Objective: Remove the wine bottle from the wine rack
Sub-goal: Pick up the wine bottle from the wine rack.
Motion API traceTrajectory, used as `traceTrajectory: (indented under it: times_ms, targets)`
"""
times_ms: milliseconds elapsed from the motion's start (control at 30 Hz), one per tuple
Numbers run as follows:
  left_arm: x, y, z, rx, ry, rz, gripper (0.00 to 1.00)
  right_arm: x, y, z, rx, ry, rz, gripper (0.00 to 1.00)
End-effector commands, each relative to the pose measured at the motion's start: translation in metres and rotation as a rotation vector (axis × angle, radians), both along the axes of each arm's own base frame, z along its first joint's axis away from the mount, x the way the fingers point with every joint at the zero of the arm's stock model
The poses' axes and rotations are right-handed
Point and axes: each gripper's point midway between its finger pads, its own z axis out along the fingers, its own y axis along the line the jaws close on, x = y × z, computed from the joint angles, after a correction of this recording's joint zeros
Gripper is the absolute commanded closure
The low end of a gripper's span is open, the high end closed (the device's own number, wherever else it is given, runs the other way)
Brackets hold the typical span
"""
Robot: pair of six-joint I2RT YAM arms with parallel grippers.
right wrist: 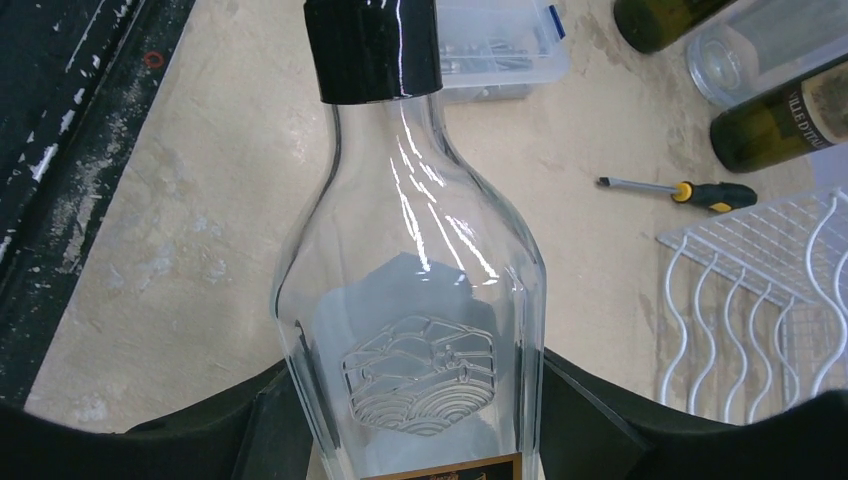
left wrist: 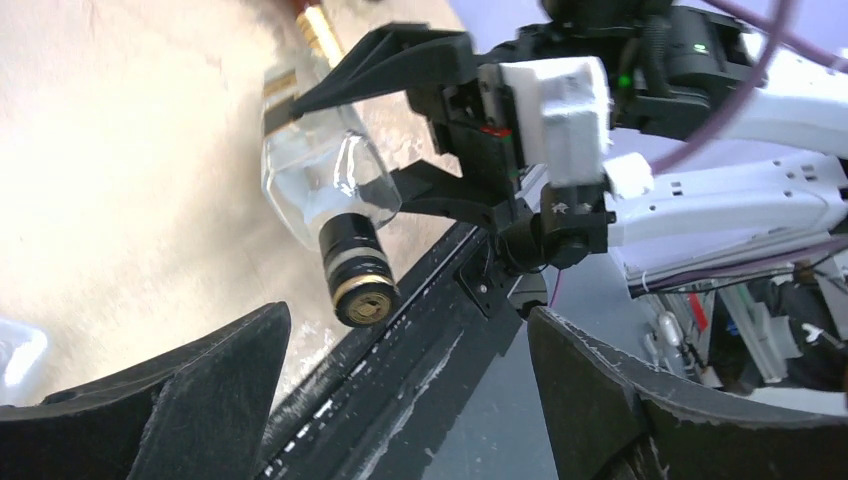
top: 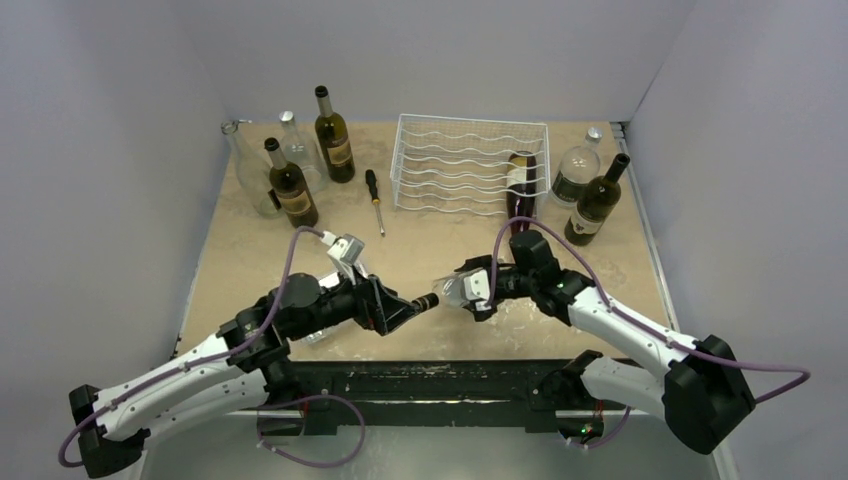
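Note:
My right gripper [top: 478, 290] is shut on the body of a clear glass wine bottle [top: 450, 292] with a black cap, held tilted above the table, cap toward the left arm. The right wrist view shows the bottle [right wrist: 420, 300] clamped between both fingers of the gripper [right wrist: 420, 420]. My left gripper [top: 405, 304] stands open with the cap just in front of its fingers. In the left wrist view the cap [left wrist: 358, 275] hangs at the mouth of the jaws, touching neither finger [left wrist: 180, 400]. The white wire wine rack [top: 470, 165] stands at the back with a dark bottle [top: 520, 185] lying in it.
Dark bottles [top: 334, 135] [top: 290, 185] and clear ones [top: 250, 165] stand at the back left. A dark bottle [top: 597, 200] and a clear one [top: 577, 170] stand right of the rack. A screwdriver [top: 374, 195] lies left of it. A clear plastic box [right wrist: 500, 50] sits near the left arm.

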Motion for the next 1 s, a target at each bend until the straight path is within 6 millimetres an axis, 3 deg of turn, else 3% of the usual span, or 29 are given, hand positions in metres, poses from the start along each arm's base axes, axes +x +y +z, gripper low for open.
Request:
traceTrajectory:
  times_ms: [0, 200, 333, 567, 967]
  targets:
    - [-0.002, 0.010, 0.027, -0.025, -0.297, -0.066, 0.11, 0.003, 0.012, 0.038, 0.105, 0.024, 0.010, 0.91]
    - [-0.006, 0.016, 0.030, -0.079, -0.531, -0.098, 0.11, 0.003, 0.013, 0.047, 0.148, 0.074, 0.009, 0.93]
    - [-0.010, 0.010, 0.015, -0.106, -0.629, -0.138, 0.11, 0.003, 0.013, 0.051, 0.170, 0.106, 0.008, 0.93]
    - [0.006, -0.008, -0.017, -0.095, -0.675, -0.123, 0.11, 0.002, 0.016, 0.055, 0.202, 0.156, 0.012, 0.94]
    - [0.026, -0.024, -0.008, -0.116, -0.964, -0.071, 0.10, 0.001, 0.016, 0.060, 0.222, 0.188, 0.013, 0.95]
